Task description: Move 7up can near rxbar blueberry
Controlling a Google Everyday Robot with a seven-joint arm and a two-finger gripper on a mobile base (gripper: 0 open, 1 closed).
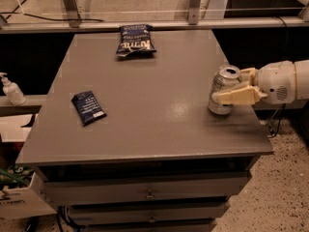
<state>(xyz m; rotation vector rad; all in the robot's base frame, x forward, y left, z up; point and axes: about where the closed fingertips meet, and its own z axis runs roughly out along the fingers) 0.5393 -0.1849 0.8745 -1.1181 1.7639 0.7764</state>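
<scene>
The 7up can (220, 82), silvery with an open silver top, stands upright near the right edge of the grey table (159, 95). My gripper (228, 85) reaches in from the right with its cream fingers (237, 96) on either side of the can. The near finger lies against the can's front side, and the gripper is still closing on the can. The rxbar blueberry (88, 107), a small flat dark blue wrapper with white text, lies on the left part of the table, far from the can.
A larger dark blue chip bag (135, 39) lies at the table's far edge. A soap bottle (10, 90) stands on a ledge to the left. Drawers (149, 195) sit under the tabletop. A white box (19, 199) is on the floor at lower left.
</scene>
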